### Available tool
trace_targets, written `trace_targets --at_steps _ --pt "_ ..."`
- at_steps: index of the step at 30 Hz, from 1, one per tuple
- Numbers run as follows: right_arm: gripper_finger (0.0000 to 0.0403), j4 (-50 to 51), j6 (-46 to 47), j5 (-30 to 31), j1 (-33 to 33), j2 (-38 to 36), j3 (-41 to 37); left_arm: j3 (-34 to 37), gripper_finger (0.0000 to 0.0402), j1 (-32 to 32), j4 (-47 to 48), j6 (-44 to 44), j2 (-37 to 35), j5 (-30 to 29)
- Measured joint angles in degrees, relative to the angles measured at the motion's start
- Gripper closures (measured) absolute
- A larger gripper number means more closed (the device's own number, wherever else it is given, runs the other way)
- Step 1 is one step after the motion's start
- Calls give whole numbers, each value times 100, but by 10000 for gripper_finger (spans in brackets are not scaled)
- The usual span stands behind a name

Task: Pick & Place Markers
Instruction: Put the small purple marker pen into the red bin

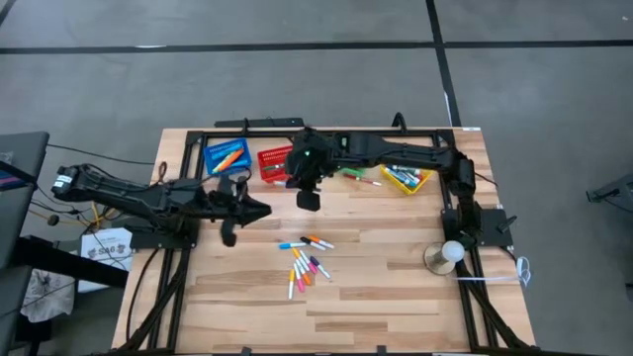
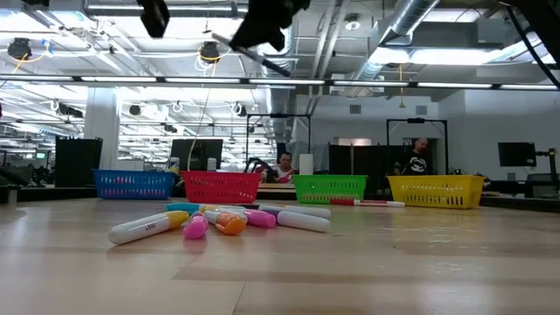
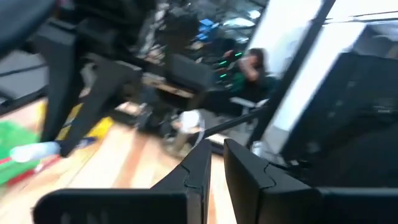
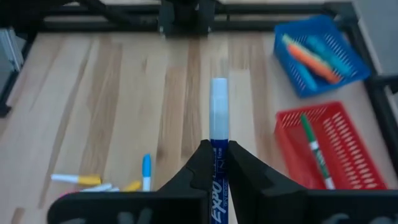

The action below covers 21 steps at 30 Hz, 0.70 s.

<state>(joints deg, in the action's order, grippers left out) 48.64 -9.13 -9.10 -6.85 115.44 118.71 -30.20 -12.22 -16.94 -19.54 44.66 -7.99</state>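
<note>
The right end effector (image 4: 216, 163), clamped on a blue marker (image 4: 219, 124) pointing forward, hangs apparently beside the red basket (image 1: 226, 157) near the table's far edge.

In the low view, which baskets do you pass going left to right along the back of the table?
blue basket → red basket → green basket → yellow basket

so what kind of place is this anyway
Probably a robotics lab or open industrial workspace: exposed ducts and strip lights overhead, monitors on desks behind the wooden table, and a person seated there.
</note>
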Motion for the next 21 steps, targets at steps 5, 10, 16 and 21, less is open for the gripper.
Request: trace_targets --at_steps 5,10,16,21 --pt "388 84 -49 4 -1 -2 400 0 358 -305 -21 730 -518 559" --pt "386 107 -39 4 -1 -2 612 -4 358 -659 234 1778 -673 681" --pt "385 107 -35 7 64 -2 745 -2 353 -698 549 1933 -551 -162" --pt "387 112 -35 9 125 -2 824 -3 322 -579 647 1935 -415 -507"
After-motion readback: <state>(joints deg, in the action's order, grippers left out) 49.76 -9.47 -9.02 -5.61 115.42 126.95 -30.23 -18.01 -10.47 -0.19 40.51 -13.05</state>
